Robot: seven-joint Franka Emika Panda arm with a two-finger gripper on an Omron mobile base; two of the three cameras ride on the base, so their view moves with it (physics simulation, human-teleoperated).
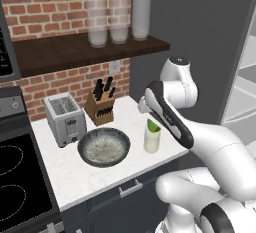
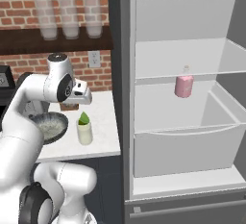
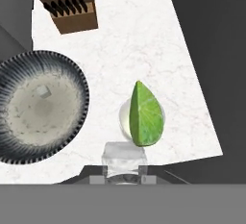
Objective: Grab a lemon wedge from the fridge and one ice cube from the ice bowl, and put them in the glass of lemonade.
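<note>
The glass of lemonade [image 1: 152,141] [image 2: 85,134] [image 3: 126,117] stands near the counter's right front corner. A green lemon wedge [image 1: 153,126] [image 2: 84,118] [image 3: 143,115] sits upright in it, poking above the rim. My gripper [image 2: 89,99] [image 3: 124,176] hovers just above and beside the glass, shut on a clear ice cube [image 3: 124,156]. Left of the glass lies the ice bowl [image 1: 79,149] [image 2: 65,122] [image 3: 77,79], with a small cube [image 3: 44,91] on its speckled bottom. The fridge [image 2: 182,21] stands open on the right.
A silver toaster [image 1: 65,119] and a knife block [image 1: 100,108] [image 3: 65,2] stand behind the bowl. Three frosted glasses [image 1: 120,19] line the shelf above. A stove [image 1: 15,177] borders the counter's left. A pink bottle [image 2: 184,84] rests on a fridge shelf.
</note>
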